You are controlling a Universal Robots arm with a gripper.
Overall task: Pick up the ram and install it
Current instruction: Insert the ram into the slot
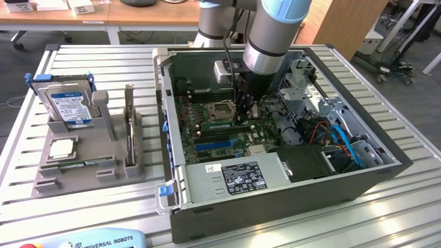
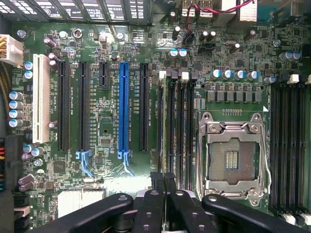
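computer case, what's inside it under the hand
Inside the computer case a green motherboard shows, with an empty processor socket and memory slots beside it. The hand covers one end of the slots.

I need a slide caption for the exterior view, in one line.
Inside the open computer case, the gripper holds the ram at the memory slots beside the empty processor socket.

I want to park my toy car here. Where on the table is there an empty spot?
Bare slats of the table lie between the grey holder and the blue pendant, and behind the holder by the far edge. Inside the computer case is crowded: the gripper hangs there.
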